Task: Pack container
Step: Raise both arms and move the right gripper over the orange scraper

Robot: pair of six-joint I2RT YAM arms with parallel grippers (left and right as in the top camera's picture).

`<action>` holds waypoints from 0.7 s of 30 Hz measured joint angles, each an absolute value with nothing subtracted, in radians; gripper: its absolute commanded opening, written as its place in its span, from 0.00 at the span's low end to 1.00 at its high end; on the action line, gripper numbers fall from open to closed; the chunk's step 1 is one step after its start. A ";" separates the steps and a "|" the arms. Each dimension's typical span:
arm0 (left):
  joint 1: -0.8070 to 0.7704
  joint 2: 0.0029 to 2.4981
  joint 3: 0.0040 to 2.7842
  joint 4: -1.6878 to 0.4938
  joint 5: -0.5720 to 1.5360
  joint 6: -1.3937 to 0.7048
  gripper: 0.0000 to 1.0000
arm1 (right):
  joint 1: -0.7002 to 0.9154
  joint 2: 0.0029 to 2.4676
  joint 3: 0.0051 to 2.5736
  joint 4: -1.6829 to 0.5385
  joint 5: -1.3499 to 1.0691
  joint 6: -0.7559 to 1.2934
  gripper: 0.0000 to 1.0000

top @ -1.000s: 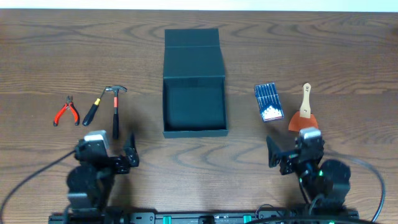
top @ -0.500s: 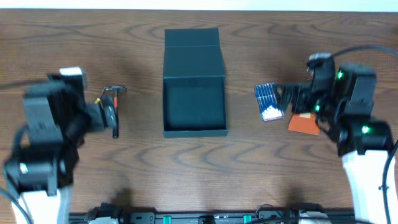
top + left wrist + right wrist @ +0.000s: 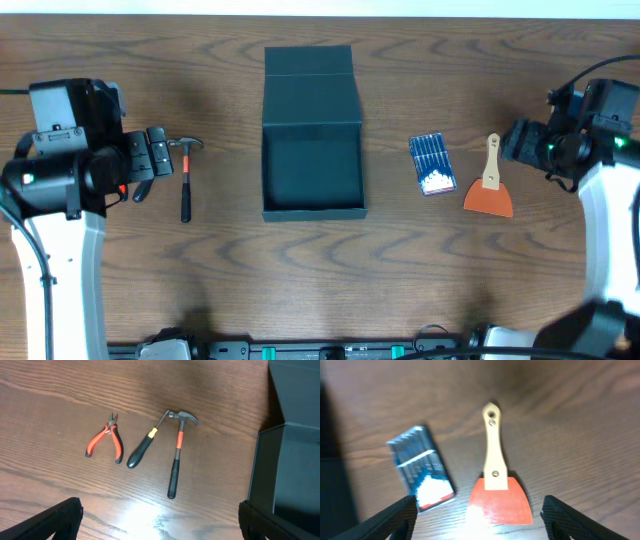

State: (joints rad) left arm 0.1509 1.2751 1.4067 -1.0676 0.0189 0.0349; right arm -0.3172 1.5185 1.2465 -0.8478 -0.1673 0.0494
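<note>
Left gripper (image 3: 152,155), jaws spread wide and empty, hovers by the hammer (image 3: 176,455). Right gripper (image 3: 520,141), equally spread, hangs over the scraper (image 3: 496,491). The container (image 3: 312,211) sits open between them. Advice: centre over one handle, descend straight, close squarely.

The overhead camera looks straight down from high up, with the container (image 3: 312,130) mid-table. The left wrist camera hangs lower, over the hammer (image 3: 176,455) and pliers (image 3: 105,442) left of the container, whose side shows at the frame's right edge. The right wrist camera sits closer, blurred, over the scraper (image 3: 496,495) and blue packet (image 3: 420,467) right of the container. The overhead view covers both patches.
</note>
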 measured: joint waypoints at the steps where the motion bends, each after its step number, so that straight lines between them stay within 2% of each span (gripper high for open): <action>1: 0.151 1.282 1.407 -1.068 0.019 0.035 0.98 | -0.318 1.546 1.246 -0.844 -0.166 0.050 0.79; 5: 0.151 1.307 1.407 -1.068 0.019 0.035 0.98 | -0.316 1.649 1.246 -0.804 -0.164 0.049 0.82; 11: 0.151 1.322 1.407 -1.068 0.019 0.035 0.98 | -0.317 1.783 1.246 -0.783 -0.162 0.047 0.80; 17: 0.151 1.322 1.407 -1.068 0.019 0.035 0.98 | -0.310 1.871 1.246 -0.765 -0.151 0.041 0.84; 21: 0.151 1.322 1.407 -1.068 0.019 0.035 0.98 | -0.295 1.905 1.246 -0.751 -0.124 0.041 0.80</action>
State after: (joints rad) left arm 0.1509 1.3224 1.4067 -1.0679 0.0185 0.0349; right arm -0.2947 1.9049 1.2465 -0.7506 -0.1238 0.0406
